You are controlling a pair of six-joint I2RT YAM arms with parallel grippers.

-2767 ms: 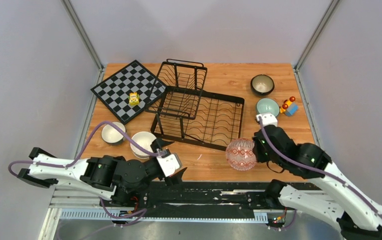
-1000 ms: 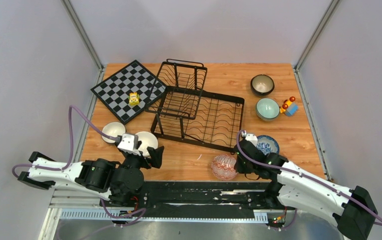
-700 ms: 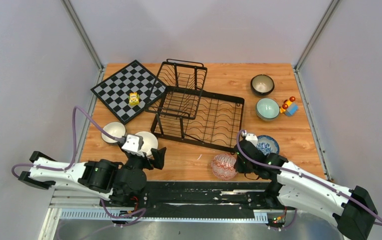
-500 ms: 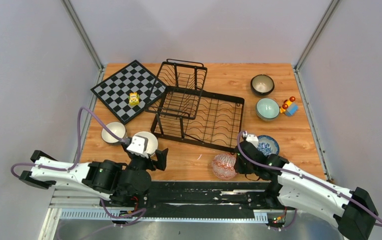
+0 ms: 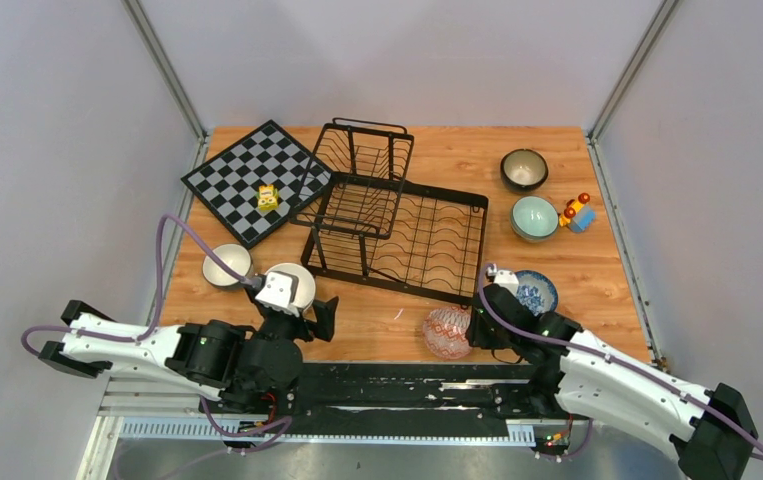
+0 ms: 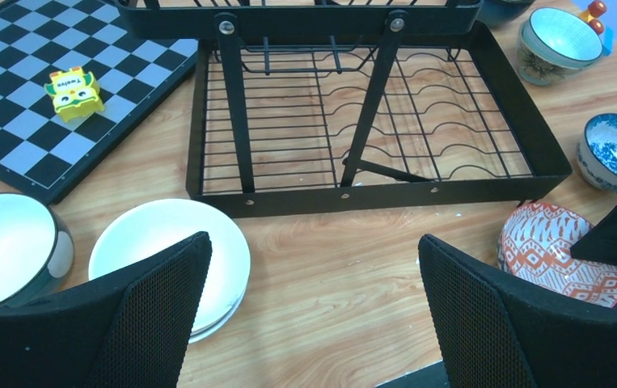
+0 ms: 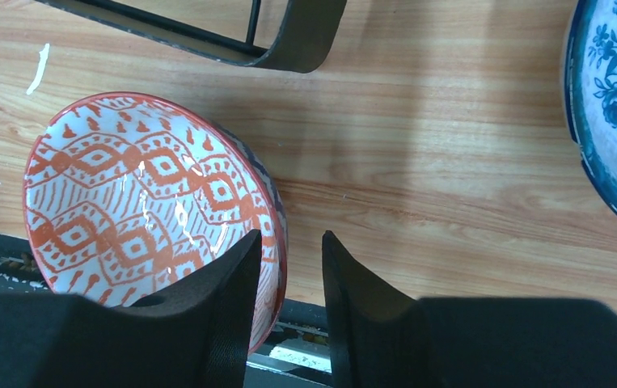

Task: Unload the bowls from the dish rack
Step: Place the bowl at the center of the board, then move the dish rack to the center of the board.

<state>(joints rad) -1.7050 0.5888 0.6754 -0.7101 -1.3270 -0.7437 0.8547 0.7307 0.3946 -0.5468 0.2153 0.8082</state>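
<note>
The black wire dish rack (image 5: 397,225) stands mid-table with no bowls in it, and it also shows in the left wrist view (image 6: 369,190). The red-patterned bowl (image 5: 447,333) sits upright at the near table edge. My right gripper (image 5: 475,328) straddles its rim (image 7: 276,234): one finger is inside the bowl and the other stands apart outside, slightly open. My left gripper (image 5: 319,318) is wide open and empty above the table (image 6: 313,315), with a white bowl (image 6: 167,250) showing between its fingers in the left wrist view.
A dark bowl with a white inside (image 5: 225,265) sits left of the white bowl. A blue-and-white bowl (image 5: 535,290), a teal bowl (image 5: 534,216) and a dark-glazed bowl (image 5: 523,168) stand at the right, near a small toy (image 5: 577,213). A chessboard (image 5: 247,180) with a yellow block (image 5: 268,197) lies far left.
The right arm has lowered the red-patterned bowl from the air onto the near table edge, where it has stayed still for the last second. The left gripper swung left, then crept slightly right.
</note>
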